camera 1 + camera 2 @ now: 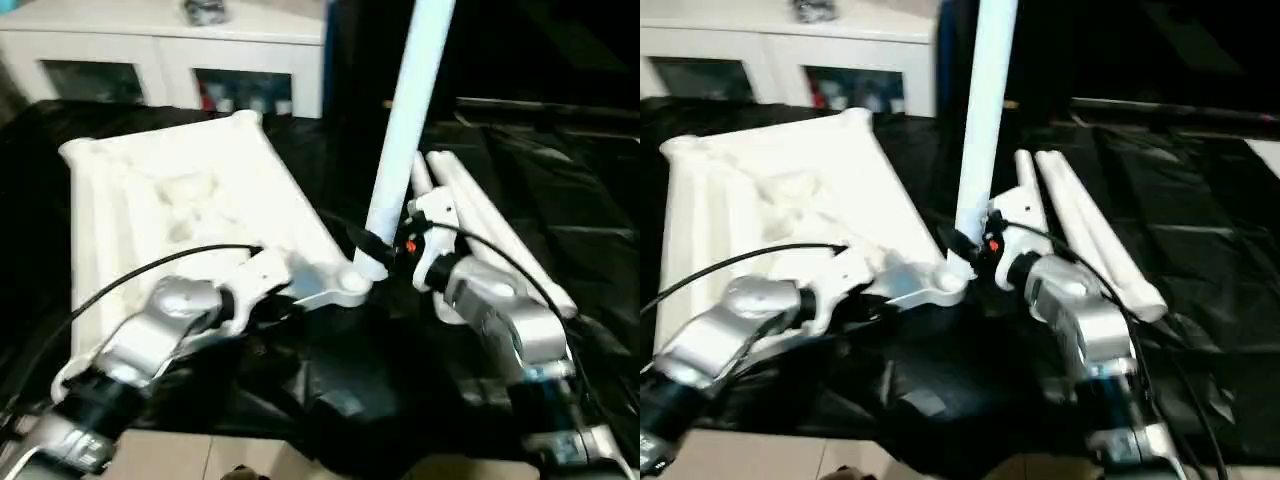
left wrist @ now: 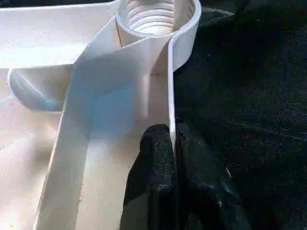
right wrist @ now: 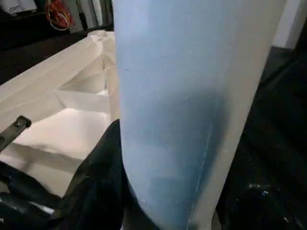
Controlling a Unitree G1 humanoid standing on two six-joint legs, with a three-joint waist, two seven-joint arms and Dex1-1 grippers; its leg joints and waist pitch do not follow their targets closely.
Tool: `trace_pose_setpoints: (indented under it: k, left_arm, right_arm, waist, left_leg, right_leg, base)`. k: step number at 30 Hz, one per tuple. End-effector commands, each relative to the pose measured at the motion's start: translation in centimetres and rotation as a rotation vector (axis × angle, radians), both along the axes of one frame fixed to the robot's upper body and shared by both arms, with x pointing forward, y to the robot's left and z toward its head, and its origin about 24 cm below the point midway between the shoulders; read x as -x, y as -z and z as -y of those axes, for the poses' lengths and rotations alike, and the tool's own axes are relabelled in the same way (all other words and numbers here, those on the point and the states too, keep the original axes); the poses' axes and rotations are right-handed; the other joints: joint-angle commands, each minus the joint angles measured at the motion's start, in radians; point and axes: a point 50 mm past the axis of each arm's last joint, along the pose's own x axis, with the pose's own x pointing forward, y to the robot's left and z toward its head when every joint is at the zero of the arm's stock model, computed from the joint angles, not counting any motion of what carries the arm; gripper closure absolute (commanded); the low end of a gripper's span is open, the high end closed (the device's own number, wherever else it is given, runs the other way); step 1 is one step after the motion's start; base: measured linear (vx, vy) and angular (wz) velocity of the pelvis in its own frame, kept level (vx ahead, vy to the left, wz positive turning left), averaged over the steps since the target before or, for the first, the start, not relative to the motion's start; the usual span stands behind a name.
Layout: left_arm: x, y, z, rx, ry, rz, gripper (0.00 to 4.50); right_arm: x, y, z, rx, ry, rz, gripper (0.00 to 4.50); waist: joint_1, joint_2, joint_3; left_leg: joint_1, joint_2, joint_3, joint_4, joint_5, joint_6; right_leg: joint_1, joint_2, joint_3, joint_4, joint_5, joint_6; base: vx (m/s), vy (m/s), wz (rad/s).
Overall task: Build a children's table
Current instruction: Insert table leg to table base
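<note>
Underfoot, black sheeting [image 1: 560, 190] covers everything; cabinet [image 1: 170, 50] behind. Left gripper [image 2: 173, 139] pinches top's [image 1: 180, 190] rim; right gripper [image 1: 385, 245] clasps the upright leg [image 1: 405, 130]; spare legs [image 1: 480, 220] alongside.

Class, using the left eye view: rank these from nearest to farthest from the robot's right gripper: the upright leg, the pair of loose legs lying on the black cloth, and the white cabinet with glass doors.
1. The upright leg, held in the right gripper at the tabletop's near corner.
2. The loose legs, lying just beyond and to its right.
3. The white cabinet, far back on the left.
</note>
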Motion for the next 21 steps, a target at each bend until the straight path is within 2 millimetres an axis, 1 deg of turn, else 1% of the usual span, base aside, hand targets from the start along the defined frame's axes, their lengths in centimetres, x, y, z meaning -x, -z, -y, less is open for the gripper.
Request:
trace_pose_setpoints:
  k: [1,2,3,4,5,6,7,9,10,11,12,13,14,15,16,19,21]
  left_arm:
    - [-0.2,-1.0,2.3,0.061,0.100,0.055,4.50]
    - [-0.2,-1.0,2.3,0.061,0.100,0.055,4.50]
    - [-0.3,-1.0,2.6,0.063,0.115,0.068,4.50]
    - [-0.3,-1.0,2.6,0.063,0.115,0.068,4.50]
    - [-0.6,-1.2,3.1,0.062,0.129,0.093,4.50]
    - [-0.6,-1.2,3.1,0.062,0.129,0.093,4.50]
    - [-1.1,-1.3,3.6,0.064,0.131,0.114,4.50]
    - [-1.1,-1.3,3.6,0.063,0.133,0.115,4.50]
    - [-1.4,-1.3,3.8,0.060,0.141,0.118,4.50]
    - [-1.4,-1.3,3.8,0.060,0.141,0.118,4.50]
    - [-1.5,-1.2,3.8,0.053,0.143,0.117,4.50]
    - [-1.5,-1.1,3.8,0.054,0.139,0.106,4.50]
    - [-1.5,-1.0,3.7,0.056,0.138,0.099,4.50]
    - [-1.5,-0.9,3.7,0.058,0.137,0.094,4.50]
    - [-1.5,-0.9,3.6,0.064,0.139,0.087,4.50]
    - [-1.2,-0.7,3.1,0.082,0.149,0.063,4.50]
    - [-1.2,-0.6,3.0,0.098,0.152,0.055,4.50]
  right_arm:
    - [-0.6,-0.7,0.1,0.004,-0.013,0.026,2.59]
    - [-0.6,-0.7,0.1,0.004,-0.013,0.026,2.59]
    - [-0.7,-0.7,0.0,0.009,-0.023,0.022,2.59]
    - [-0.7,-0.7,0.0,0.009,-0.023,0.022,2.59]
    - [-0.7,-0.6,0.1,0.016,-0.034,0.017,2.59]
    - [-0.7,-0.6,0.1,0.016,-0.034,0.017,2.59]
    - [-0.8,-0.5,0.2,0.024,-0.046,0.012,2.59]
    - [-0.8,-0.5,0.2,0.024,-0.046,0.012,2.59]
    - [-0.8,-0.2,0.3,0.032,-0.045,0.008,2.59]
    - [-0.8,-0.2,0.3,0.032,-0.045,0.008,2.59]
    - [-0.9,0.0,0.4,0.038,-0.044,0.001,2.59]
    - [-0.9,0.2,0.4,0.045,-0.045,-0.003,2.59]
    - [-0.9,0.3,0.5,0.050,-0.045,-0.004,2.59]
    - [-0.8,0.4,0.5,0.053,-0.045,-0.004,2.59]
    - [-0.8,0.4,0.5,0.055,-0.040,-0.006,2.59]
    - [-0.9,0.8,0.7,0.055,-0.029,-0.012,2.59]
    - [-1.0,0.9,0.6,0.054,-0.028,-0.015,2.59]
  waist:
    - [-0.002,-0.004,-0.068]
    - [0.000,-0.003,-0.069]
    - [0.005,-0.003,-0.069]
    - [0.006,-0.004,-0.068]
    - [0.008,-0.011,-0.069]
    - [0.010,-0.009,-0.068]
    - [0.013,-0.009,-0.067]
    - [0.018,-0.008,-0.068]
    - [0.017,-0.009,-0.067]
    - [0.016,-0.004,-0.067]
    - [0.016,-0.004,-0.068]
    - [0.015,-0.002,-0.067]
    - [0.016,-0.005,-0.068]
    - [0.016,-0.004,-0.068]
    - [0.016,-0.003,-0.068]
    - [0.015,-0.005,-0.069]
    - [0.014,-0.004,-0.069]
  left_leg:
    - [0.026,0.052,-0.014,-0.065,-0.114,0.011]
    - [0.026,0.052,-0.013,-0.064,-0.115,0.010]
    - [0.026,0.053,-0.013,-0.064,-0.114,0.009]
    - [0.025,0.053,-0.013,-0.065,-0.114,0.011]
    - [0.026,0.054,-0.012,-0.065,-0.113,0.013]
    - [0.026,0.053,-0.012,-0.065,-0.115,0.016]
    - [0.028,0.053,-0.011,-0.065,-0.122,0.015]
    - [0.032,0.056,-0.009,-0.064,-0.134,0.008]
    - [0.028,0.054,-0.010,-0.065,-0.133,0.008]
    - [0.027,0.055,-0.010,-0.067,-0.139,0.002]
    - [0.026,0.055,-0.011,-0.067,-0.143,0.000]
    - [0.026,0.055,-0.011,-0.067,-0.147,-0.002]
    - [0.027,0.054,-0.011,-0.067,-0.152,-0.005]
    - [0.024,0.055,-0.013,-0.068,-0.148,-0.004]
    - [0.025,0.055,-0.013,-0.068,-0.148,-0.004]
    - [0.023,0.055,-0.012,-0.067,-0.141,0.000]
    - [0.023,0.055,-0.012,-0.067,-0.135,0.005]
  right_leg:
    - [0.038,-0.078,0.048,-0.076,-0.006,-0.227]
    - [0.038,-0.078,0.049,-0.075,-0.008,-0.227]
    - [0.038,-0.080,0.050,-0.075,-0.008,-0.224]
    - [0.038,-0.079,0.049,-0.075,-0.010,-0.221]
    - [0.038,-0.080,0.049,-0.075,-0.008,-0.218]
    - [0.037,-0.080,0.049,-0.077,-0.015,-0.216]
    - [0.035,-0.081,0.050,-0.080,-0.035,-0.211]
    - [0.032,-0.084,0.051,-0.082,-0.054,-0.209]
    - [0.035,-0.083,0.051,-0.081,-0.056,-0.208]
    - [0.034,-0.083,0.049,-0.082,-0.068,-0.202]
    - [0.035,-0.084,0.049,-0.082,-0.071,-0.200]
    - [0.033,-0.083,0.049,-0.083,-0.076,-0.199]
    - [0.034,-0.084,0.050,-0.084,-0.080,-0.200]
    - [0.036,-0.084,0.049,-0.083,-0.079,-0.200]
    - [0.035,-0.084,0.048,-0.083,-0.079,-0.199]
    - [0.036,-0.085,0.048,-0.082,-0.070,-0.201]
    - [0.035,-0.086,0.048,-0.082,-0.063,-0.207]
  base:
    - [0.000,0.000,0.00]
    - [0.000,0.000,0.00]
    - [0.000,0.000,0.00]
    - [0.000,0.000,0.00]
    - [0.000,0.000,0.00]
    - [0.000,0.000,0.00]
    - [0.000,0.000,0.00]
    - [0.000,0.000,0.00]
    - [0.000,0.000,0.00]
    - [0.000,0.000,0.00]
    - [0.000,0.000,0.00]
    - [0.000,0.000,0.00]
    - [0.000,0.000,0.00]
    - [0.000,0.000,0.00]
    - [0.000,0.000,0.00]
    - [0.000,0.000,0.00]
    - [0.000,0.000,0.00]
